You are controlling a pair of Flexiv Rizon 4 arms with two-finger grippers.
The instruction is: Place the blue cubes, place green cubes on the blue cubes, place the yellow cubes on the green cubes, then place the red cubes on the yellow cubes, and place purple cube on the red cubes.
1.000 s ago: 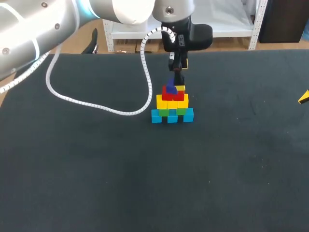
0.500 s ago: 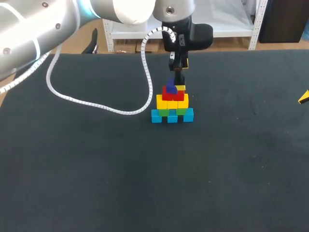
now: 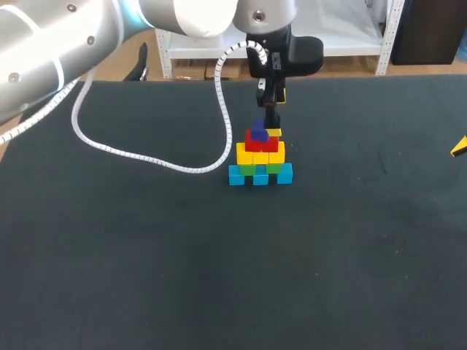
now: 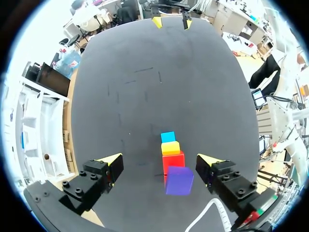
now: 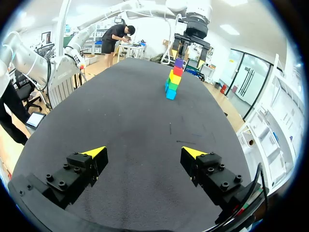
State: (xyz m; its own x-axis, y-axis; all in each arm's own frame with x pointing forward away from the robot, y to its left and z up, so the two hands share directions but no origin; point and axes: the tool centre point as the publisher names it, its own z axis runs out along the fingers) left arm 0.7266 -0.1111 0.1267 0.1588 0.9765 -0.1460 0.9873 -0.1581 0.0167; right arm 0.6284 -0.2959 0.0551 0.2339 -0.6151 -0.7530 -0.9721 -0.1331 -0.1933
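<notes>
Head view, stack: the stack (image 3: 260, 162) rises from blue cubes through green and yellow to red cubes (image 3: 261, 144), with the purple cube (image 3: 258, 133) on top
Head view, left gripper: the left gripper (image 3: 271, 109) hangs just above the stack, a little behind the purple cube
Left wrist view, grip: fingers spread wide and released; the purple cube lies straight below, between them and touching neither
Left wrist view, next move: I judge it is to stay still over the stack
Left wrist view, right gripper: the right gripper (image 4: 171, 22) sits well apart from the stack
Right wrist view, grip: fingers spread, holding nothing
Right wrist view, nearer arm: the stack stands far ahead, so the left arm is much nearer
Writing: none can be read on the cubes
</notes>
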